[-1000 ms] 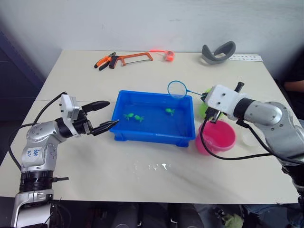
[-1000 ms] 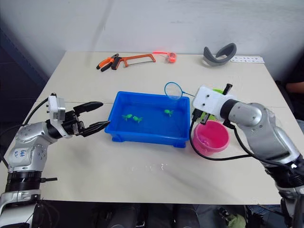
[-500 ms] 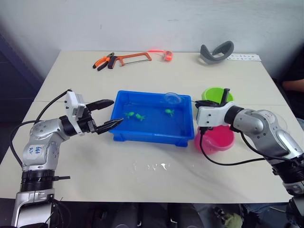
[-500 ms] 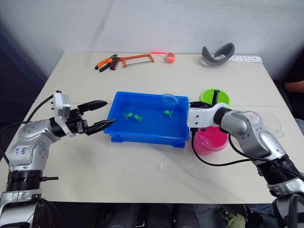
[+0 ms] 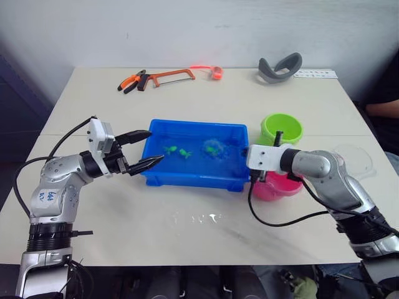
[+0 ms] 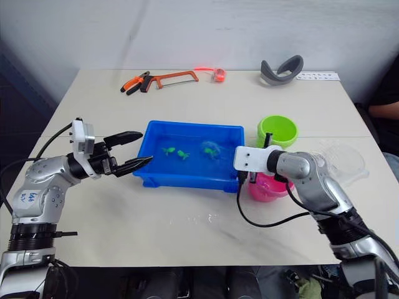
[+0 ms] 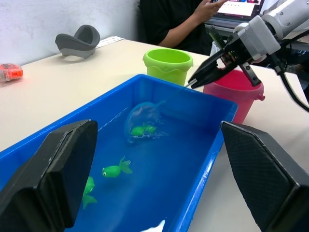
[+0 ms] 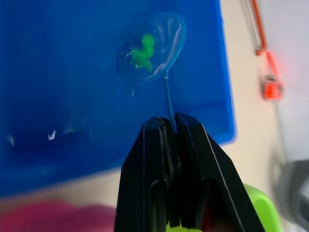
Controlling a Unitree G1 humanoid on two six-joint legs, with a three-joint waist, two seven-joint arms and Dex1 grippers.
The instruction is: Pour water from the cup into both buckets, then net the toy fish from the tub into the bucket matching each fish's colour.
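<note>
Right tool (image 8: 170, 126) is pinching the net handle (image 8: 167, 94), its hoop (image 7: 143, 119) covering a green fish (image 8: 143, 53) in the blue tub (image 5: 193, 180) ahead; left tool (image 5: 147, 149) is hovering spread beside the tub.

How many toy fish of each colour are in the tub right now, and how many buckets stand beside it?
Green fish in the tub: 3
Pink fish: 0
Green bucket: 1
Pink bucket: 1
Total: 5
</note>
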